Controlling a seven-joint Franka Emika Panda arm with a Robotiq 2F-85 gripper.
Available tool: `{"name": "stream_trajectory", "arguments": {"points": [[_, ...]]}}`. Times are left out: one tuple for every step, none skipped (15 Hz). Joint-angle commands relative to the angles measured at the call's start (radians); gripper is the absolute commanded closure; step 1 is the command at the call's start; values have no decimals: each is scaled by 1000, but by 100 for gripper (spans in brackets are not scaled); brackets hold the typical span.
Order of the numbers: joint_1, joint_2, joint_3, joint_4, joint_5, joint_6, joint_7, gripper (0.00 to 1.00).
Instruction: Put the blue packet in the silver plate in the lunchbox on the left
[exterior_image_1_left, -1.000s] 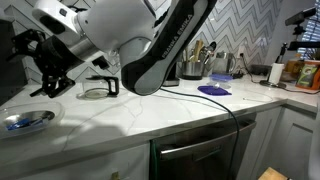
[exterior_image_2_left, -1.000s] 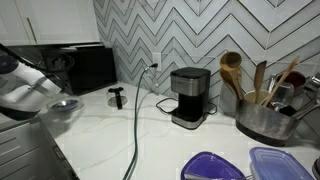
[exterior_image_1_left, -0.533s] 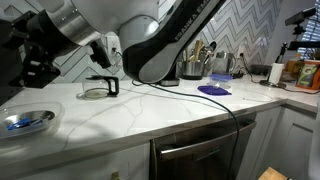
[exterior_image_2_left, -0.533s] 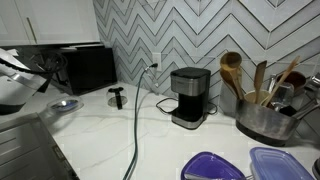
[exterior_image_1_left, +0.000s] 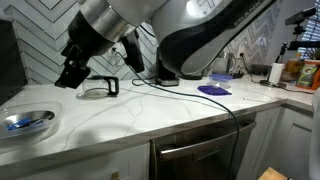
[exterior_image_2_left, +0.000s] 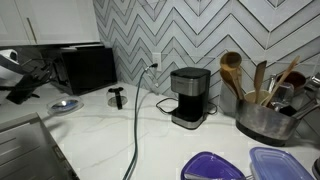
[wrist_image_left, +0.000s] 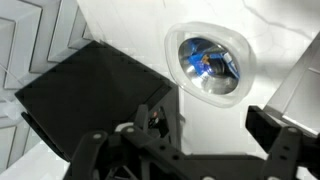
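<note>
The silver plate (exterior_image_1_left: 26, 122) sits at the near left end of the white counter, and the small blue packet (exterior_image_1_left: 20, 123) lies inside it. The wrist view shows the plate's rim (wrist_image_left: 236, 45) with the blue packet (wrist_image_left: 207, 62) in it. The plate also shows in an exterior view (exterior_image_2_left: 65, 105). My gripper (exterior_image_1_left: 72, 72) hangs above the counter, up and to the right of the plate. Its fingers (wrist_image_left: 210, 128) are spread wide with nothing between them. It also shows at the left edge of an exterior view (exterior_image_2_left: 20, 92).
A black microwave (exterior_image_2_left: 85, 68) stands by the wall behind the plate. A small black object (exterior_image_2_left: 117, 98), a coffee maker (exterior_image_2_left: 187, 97) and a pot of utensils (exterior_image_2_left: 262, 118) stand along the counter. Purple-blue lidded containers (exterior_image_2_left: 212, 166) lie nearer. A black cable (exterior_image_2_left: 137, 120) crosses the counter.
My gripper has lifted away from the silver plate and swung sideways above the counter. The blue packet stays in the plate.
</note>
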Motion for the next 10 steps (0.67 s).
{"name": "stream_trajectory", "arguments": {"points": [[121,-198,-111,-150,100,-167,32,0],[-18,-72,19,-80,151,-53,-62,0],[-15,-95,17,-96,181,-61,-79,0],[-27,-100,31,-97,206,-60,-101,0],[-39,-97,47,-95,219,-60,-109,0],[-45,-89,57,-92,226,-60,-111,0],[-49,-83,63,-90,227,-60,-111,0],[-51,-81,64,-90,227,-59,-111,0],[-52,-81,64,-90,227,-59,-111,0],[-53,-80,64,-90,227,-58,-111,0]]}}
